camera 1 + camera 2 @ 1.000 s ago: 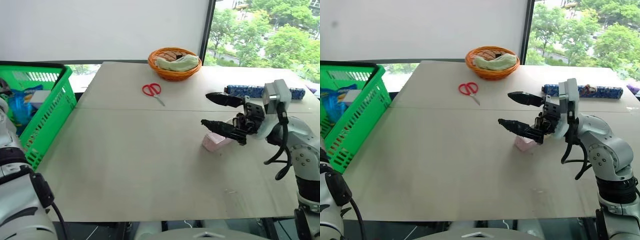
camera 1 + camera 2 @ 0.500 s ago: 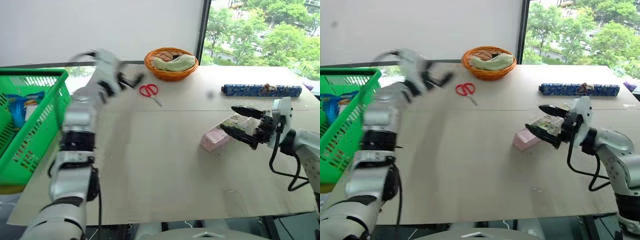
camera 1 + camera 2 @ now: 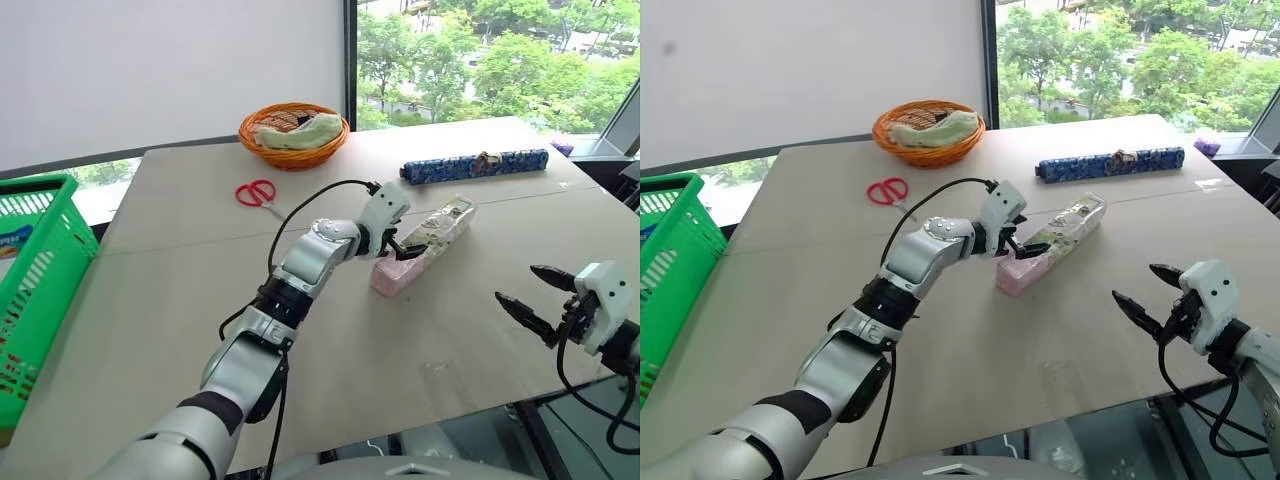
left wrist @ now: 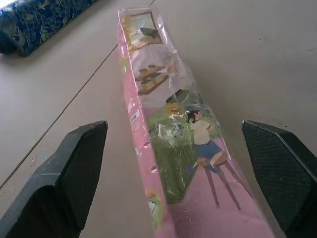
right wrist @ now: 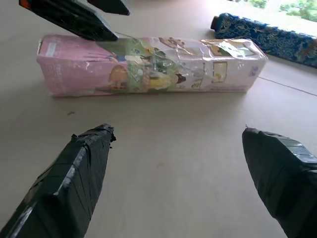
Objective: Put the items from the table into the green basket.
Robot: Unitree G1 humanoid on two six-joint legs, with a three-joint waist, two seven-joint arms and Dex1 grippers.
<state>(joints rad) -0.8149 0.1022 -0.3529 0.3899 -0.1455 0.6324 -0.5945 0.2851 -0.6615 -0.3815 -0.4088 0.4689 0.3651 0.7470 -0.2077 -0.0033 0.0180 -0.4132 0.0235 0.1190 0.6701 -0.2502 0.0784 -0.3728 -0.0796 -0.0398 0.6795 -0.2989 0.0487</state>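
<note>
Right gripper is nearest me, held above the table near its near right edge. Fingers spread wide, nothing in them, well apart from the packet.

Left gripper is out mid-table, at the near end of the pink packet. In the left wrist view the fingers stand fully apart, one on each side of the packet's end. They straddle it and haven't pinched it yet, so I'd call it empty.

The packet lies flat on the table, long axis running away toward the blue roll. My read: light, boxy and fairly stiff inside, but the clear wrap looks slick and crinkly. I'd grip across the narrow width, further in from the end than the fingers sit now. An end grip could let it droop or twist out.

Scissors lie further back, left of centre, flat on the table. Thin and low, probably fiddly, so I'd go for the red handles.

Green basket sits off the table's left edge. An orange wicker basket is at the far edge.
</note>
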